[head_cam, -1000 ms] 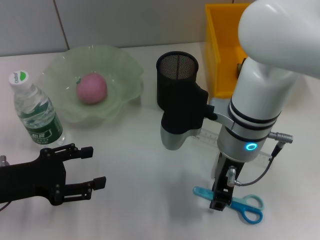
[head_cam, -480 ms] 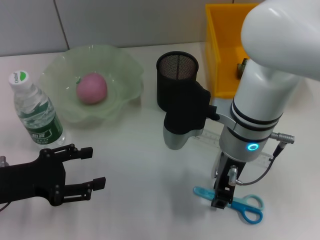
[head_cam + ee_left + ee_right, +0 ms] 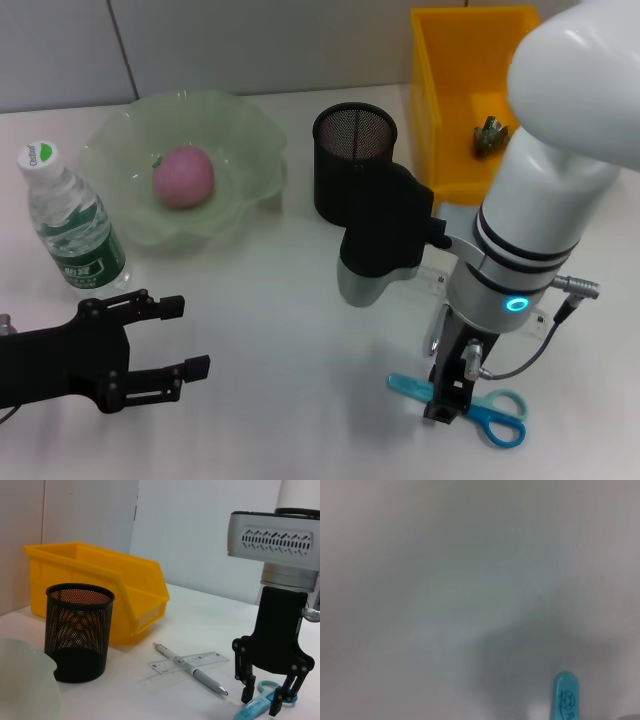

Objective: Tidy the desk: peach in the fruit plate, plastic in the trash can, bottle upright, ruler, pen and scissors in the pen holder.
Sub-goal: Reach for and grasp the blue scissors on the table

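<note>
Right gripper (image 3: 266, 701) points down with fingers (image 3: 245, 692) parted narrowly, straddling the blue scissors (image 3: 497, 412) flat on the desk (image 3: 280, 400); left gripper (image 3: 186, 335) idles wide open, well apart.

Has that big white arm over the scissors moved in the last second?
Yes. The right arm drifted rightward, uncovering more of the yellow bin; its gripper stays over the scissors.

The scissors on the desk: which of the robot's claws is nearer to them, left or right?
Right. The right claw stands directly over the scissors, fingers straddling them. The left claw hovers far across the desk, near the bottle.
</note>
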Controlling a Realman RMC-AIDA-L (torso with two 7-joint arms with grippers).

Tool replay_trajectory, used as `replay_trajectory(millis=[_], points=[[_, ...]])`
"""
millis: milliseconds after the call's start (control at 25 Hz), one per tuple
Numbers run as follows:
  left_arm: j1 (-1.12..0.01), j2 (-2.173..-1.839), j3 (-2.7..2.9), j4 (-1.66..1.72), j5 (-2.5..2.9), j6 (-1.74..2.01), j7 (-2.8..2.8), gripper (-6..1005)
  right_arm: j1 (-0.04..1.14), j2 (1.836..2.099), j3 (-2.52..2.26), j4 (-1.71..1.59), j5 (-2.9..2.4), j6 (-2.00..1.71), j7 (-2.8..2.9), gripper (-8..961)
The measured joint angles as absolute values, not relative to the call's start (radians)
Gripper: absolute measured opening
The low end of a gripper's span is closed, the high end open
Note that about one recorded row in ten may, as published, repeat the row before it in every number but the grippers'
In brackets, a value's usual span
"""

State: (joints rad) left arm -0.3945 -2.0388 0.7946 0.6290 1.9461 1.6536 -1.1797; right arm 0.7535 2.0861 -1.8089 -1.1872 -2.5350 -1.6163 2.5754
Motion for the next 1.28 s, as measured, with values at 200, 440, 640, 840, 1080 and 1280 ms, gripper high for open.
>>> replay_trajectory(millis=[200,440,640,840,1080,1280], points=[[-0.394,-2.037,0.795,0.630,1.946,1.654,-1.180,814,0.718,2.088,-1.823,-1.237,-2.579,-1.618,2.576,391],[-0.394,-2.037,0.795,0.629,1.946,1.652,-1.180,814,0.699,2.088,-1.833,-1.273,-2.596,-1.626,2.584,391],[-0.394,-2.037,0.795,0.630,1.946,1.652,-1.182,814,0.686,2.088,-1.834,-1.291,-2.596,-1.637,2.586,391],[-0.394,-2.037,0.795,0.631,1.945,1.652,-1.182,814,0.670,2.090,-1.858,-1.321,-2.599,-1.643,2.602,390],[-0.394,-2.037,0.795,0.631,1.945,1.652,-1.182,815,0.664,2.088,-1.874,-1.325,-2.612,-1.637,2.612,389],[-0.395,-2.036,0.795,0.632,1.947,1.650,-1.183,815,0.664,2.089,-1.874,-1.325,-2.614,-1.626,2.612,389]])
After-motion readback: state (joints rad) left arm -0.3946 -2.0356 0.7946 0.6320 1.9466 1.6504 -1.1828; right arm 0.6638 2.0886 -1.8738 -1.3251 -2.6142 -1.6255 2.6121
